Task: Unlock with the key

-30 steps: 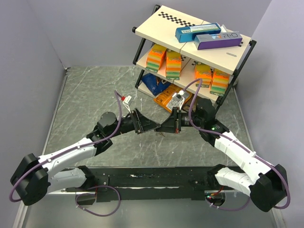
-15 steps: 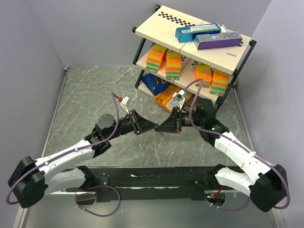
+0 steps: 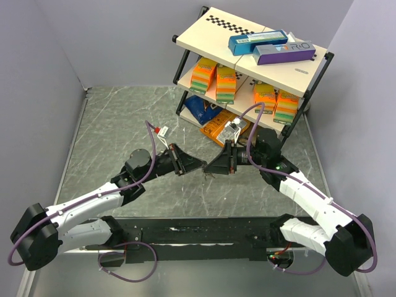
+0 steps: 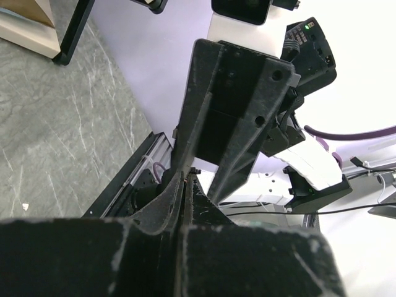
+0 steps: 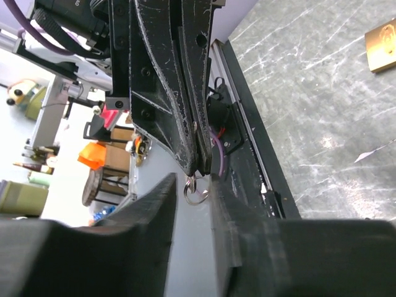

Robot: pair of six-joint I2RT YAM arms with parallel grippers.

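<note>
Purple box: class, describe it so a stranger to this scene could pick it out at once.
Look to the black-framed shelf rack at the table's far right. On its cream top board lie two long flat boxes side by side. The purple box is the one nearer the right edge; its neighbour is the blue box, and the orange packs sit lower.

Above the middle of the bench [image 3: 111, 124] the left claw [image 3: 202, 165] meets the right claw [image 3: 208, 168] tip to tip, the key [image 5: 195, 187] hanging at the left claw's tips between the right claw's fingers [image 5: 148, 216]. Behind them to the right stands a shelf rack [image 3: 204, 37] with two boxes [image 3: 257, 42] on top; a padlock [image 5: 382, 44] lies on the bench apart from both claws
</note>
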